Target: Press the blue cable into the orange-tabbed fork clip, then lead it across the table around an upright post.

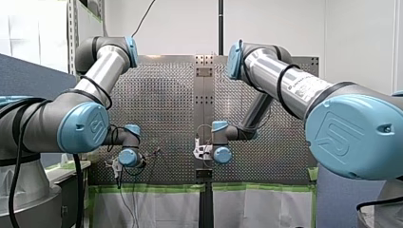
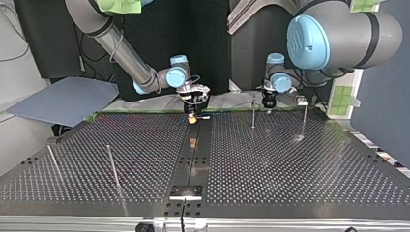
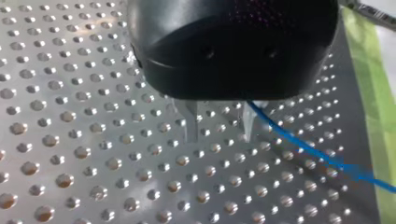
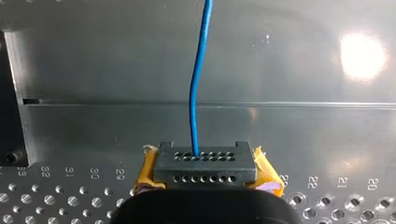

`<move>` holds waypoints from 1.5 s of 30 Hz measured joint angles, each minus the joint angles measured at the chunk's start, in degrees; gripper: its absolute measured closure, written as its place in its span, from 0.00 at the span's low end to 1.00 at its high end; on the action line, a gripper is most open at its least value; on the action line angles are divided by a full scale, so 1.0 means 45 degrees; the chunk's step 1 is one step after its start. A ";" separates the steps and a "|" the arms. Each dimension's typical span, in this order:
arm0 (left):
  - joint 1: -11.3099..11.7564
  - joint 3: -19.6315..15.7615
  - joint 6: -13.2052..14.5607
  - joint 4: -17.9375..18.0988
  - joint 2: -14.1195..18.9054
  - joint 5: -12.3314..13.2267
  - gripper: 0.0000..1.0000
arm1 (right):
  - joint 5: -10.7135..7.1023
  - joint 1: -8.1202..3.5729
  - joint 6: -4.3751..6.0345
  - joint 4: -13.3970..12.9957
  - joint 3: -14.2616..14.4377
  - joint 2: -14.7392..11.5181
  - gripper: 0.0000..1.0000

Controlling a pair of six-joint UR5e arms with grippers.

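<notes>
The blue cable (image 4: 198, 84) rises from the black orange-tabbed clip, which my right gripper (image 4: 205, 161) holds over the smooth centre rail (image 4: 299, 126). In the top view this gripper (image 2: 193, 116) hangs low at the rail's far end. My left gripper (image 3: 219, 128) has its two metal fingers (image 3: 191, 123) apart just above the perforated plate, with nothing between them. The blue cable (image 3: 299, 147) runs along the plate from beside one finger, outside the gap.
Thin upright posts stand on the plate: two near my left gripper (image 2: 253, 113) (image 2: 304, 121) and two at the top view's near left (image 2: 112, 166) (image 2: 53, 162). Green tape (image 3: 373, 93) marks the plate's edge beside my left gripper. A grey sheet (image 2: 63, 99) lies off the table.
</notes>
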 joint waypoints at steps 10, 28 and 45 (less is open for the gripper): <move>0.0060 -0.0739 0.0913 -0.0124 0.0014 0.0082 0.00 | -0.0012 0.0035 -0.0030 0.0197 -0.0032 0.0005 1.00; 0.0207 -0.2772 0.0292 0.1252 0.1671 0.1782 0.00 | -0.0018 0.0044 -0.0335 0.0732 -0.0021 0.0006 1.00; 0.0199 -0.4556 0.0654 0.0642 0.3451 0.2185 0.00 | -0.0017 0.0041 -0.0253 0.0773 -0.0023 0.0043 1.00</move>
